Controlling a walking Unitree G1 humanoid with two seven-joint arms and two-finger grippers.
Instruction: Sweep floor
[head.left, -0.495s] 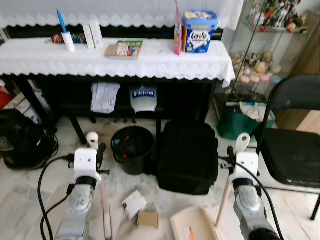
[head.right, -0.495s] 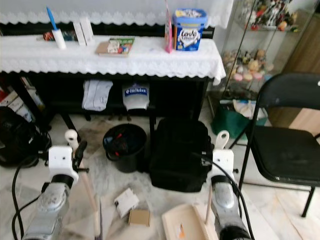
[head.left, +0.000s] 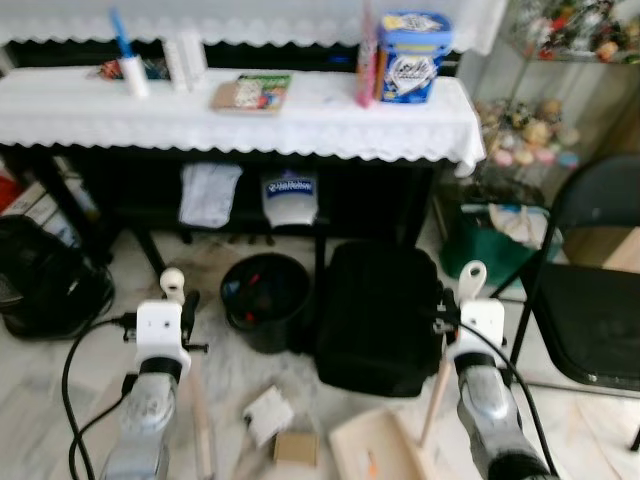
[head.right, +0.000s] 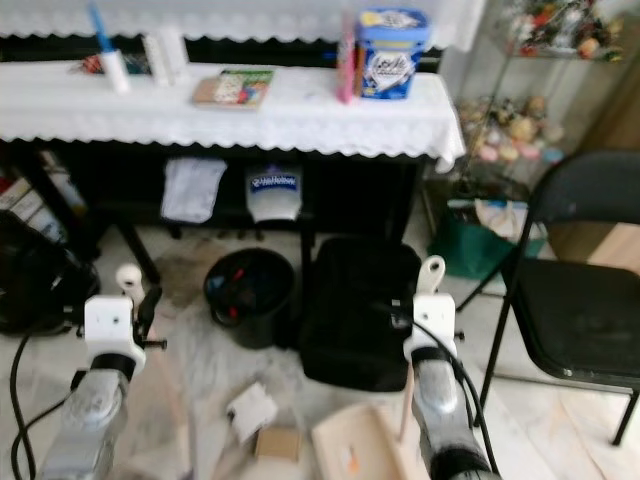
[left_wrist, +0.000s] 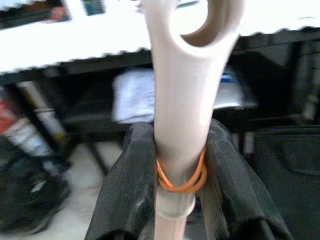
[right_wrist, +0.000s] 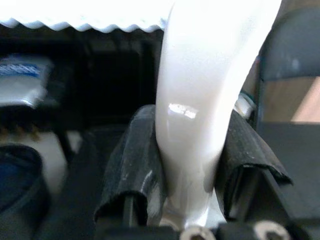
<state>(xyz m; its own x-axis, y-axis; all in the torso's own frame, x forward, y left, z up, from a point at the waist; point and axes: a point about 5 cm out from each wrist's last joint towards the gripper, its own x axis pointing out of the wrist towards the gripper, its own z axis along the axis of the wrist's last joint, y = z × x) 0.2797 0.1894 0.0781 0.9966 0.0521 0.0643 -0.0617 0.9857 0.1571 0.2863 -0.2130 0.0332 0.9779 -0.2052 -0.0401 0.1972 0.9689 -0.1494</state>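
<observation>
1. Here your left end effector (left_wrist: 177, 165) is clenched on the broom handle (left_wrist: 186, 100), low on the left.
2. Your right end effector (right_wrist: 192, 165) grips the dustpan handle (right_wrist: 210, 85); the dustpan (head.left: 375, 450) rests on the floor (head.left: 590, 415) beside two small boxes (head.left: 270, 412).

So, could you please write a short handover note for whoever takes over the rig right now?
Left gripper: fingers shut on the broom handle, held upright at the robot's left.
Right gripper: fingers shut on the dustpan handle; the beige dustpan rests on the floor by the right arm.
Debris: a white box and a small cardboard box lie on the floor between the arms, in front of the black bin.
Done: both tools gripped.
Left: both boxes are outside the dustpan; sweep them in.
</observation>
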